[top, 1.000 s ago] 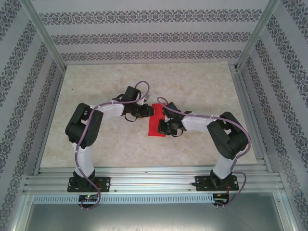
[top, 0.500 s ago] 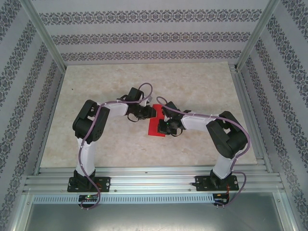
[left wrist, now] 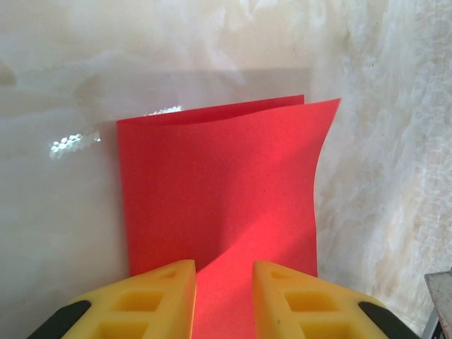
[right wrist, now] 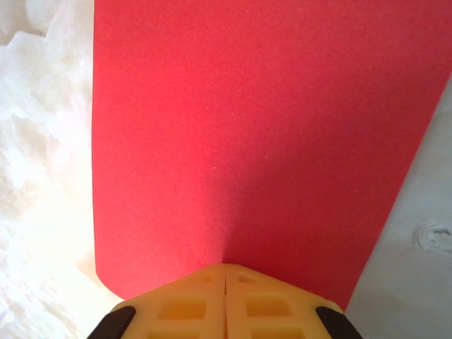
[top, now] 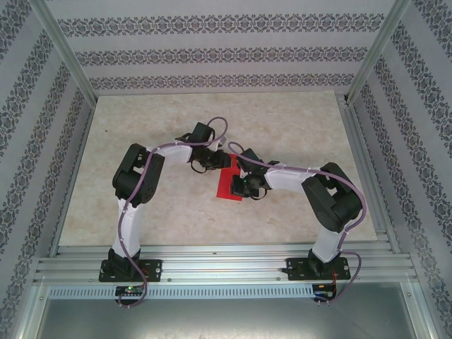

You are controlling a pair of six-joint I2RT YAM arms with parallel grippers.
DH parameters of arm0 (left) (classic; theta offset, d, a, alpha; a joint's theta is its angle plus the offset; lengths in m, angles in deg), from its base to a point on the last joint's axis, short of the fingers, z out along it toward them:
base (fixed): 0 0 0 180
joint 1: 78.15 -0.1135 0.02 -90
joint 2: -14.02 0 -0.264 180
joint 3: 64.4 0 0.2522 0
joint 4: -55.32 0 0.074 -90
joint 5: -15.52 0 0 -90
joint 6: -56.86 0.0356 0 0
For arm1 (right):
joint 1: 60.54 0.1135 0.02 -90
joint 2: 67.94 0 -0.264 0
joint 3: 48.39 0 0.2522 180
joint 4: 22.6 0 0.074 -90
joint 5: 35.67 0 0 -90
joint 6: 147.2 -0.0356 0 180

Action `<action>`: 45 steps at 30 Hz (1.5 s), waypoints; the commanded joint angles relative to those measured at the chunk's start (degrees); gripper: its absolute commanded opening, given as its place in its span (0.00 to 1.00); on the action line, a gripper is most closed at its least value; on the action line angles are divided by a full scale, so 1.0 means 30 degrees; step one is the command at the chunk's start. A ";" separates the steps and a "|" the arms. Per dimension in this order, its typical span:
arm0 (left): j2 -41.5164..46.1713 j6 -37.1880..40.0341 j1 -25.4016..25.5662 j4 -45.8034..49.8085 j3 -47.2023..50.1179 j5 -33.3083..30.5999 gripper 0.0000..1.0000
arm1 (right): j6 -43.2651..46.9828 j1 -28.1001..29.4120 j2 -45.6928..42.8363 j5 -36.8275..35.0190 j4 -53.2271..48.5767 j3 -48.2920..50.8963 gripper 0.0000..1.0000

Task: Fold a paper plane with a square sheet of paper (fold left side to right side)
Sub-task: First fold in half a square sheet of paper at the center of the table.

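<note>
Between the two gripper heads, at mid-table: the paper plane, at present a bright red sheet folded double into an upright oblong, lying on the table. Left gripper: over the sheet's far left corner; in the left wrist view its yellow fingers stand a little apart, with red paper showing through the gap and spreading out ahead of the tips; whether they touch the sheet cannot be told. Ahead of these fingers and to their right, the upper layer lifts and bows away from the lower one, so two edges show at the far end. Right gripper: over the sheet's right side; in the right wrist view its yellow fingers are pressed together with no gap, tips against the red surface, which runs on ahead and to both sides; whether a layer is nipped between them cannot be told. Surface beneath both grippers: pale cream, marbled, glossy, with bright glints beside the sheet to the left of the left fingers. Surroundings: three walls papered in horizontal bands of dark floral pattern on white; slanting aluminium posts at the corners; ribbed aluminium rails along the near edge, carrying both arm bases.
</note>
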State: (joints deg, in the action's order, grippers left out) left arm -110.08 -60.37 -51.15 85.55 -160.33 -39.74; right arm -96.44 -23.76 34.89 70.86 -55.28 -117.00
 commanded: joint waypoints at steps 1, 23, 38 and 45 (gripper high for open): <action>-0.0875 0.0900 -0.0329 0.0515 -0.0890 -0.1407 0.29 | 0.0463 0.0467 0.1531 -0.1205 -0.2739 0.0837 0.07; -0.3439 0.0573 -0.1223 0.1273 -0.4850 -0.1356 0.31 | 0.0506 0.0566 0.1559 -0.1205 -0.2773 0.0845 0.07; -0.1785 0.1231 -0.2633 0.1908 -0.5358 -0.0739 0.33 | 0.0391 0.0577 0.0884 -0.0487 -0.1517 0.0471 0.10; 0.2722 0.1607 -0.3880 0.1300 -0.2112 -0.0916 0.36 | 0.0480 0.0581 -0.0692 -0.0381 -0.1689 -0.0617 0.17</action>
State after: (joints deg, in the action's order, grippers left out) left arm -109.79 -57.55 -61.31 90.57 -170.25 -42.06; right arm -96.07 -22.82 34.52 70.62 -56.07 -117.83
